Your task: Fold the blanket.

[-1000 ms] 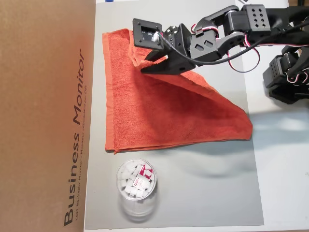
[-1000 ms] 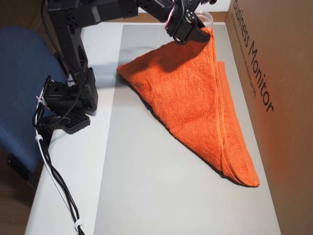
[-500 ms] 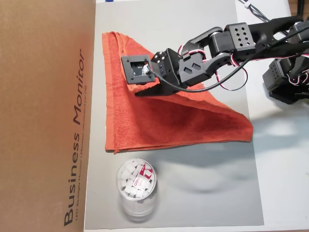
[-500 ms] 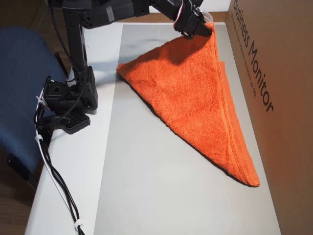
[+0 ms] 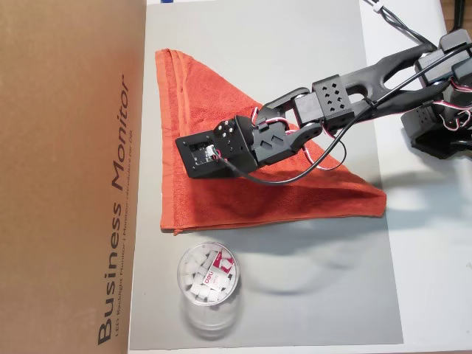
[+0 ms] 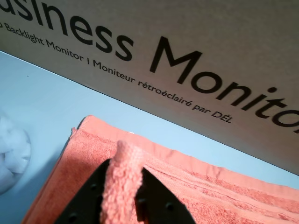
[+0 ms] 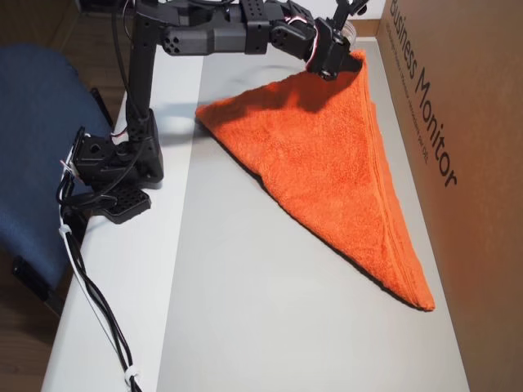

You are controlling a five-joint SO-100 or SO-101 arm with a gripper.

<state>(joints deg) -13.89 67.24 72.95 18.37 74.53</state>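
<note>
While the black two-finger tool (image 6: 122, 196) pinches one corner of the orange-red terry-cloth blanket (image 5: 221, 199), lying along the desk's box-side edge, align that corner before releasing.

White table (image 7: 122, 278) with grey mat (image 5: 310, 295), brown cardboard box (image 5: 66, 177) alongside, blue chair (image 7: 33, 147) near the table edge.
</note>
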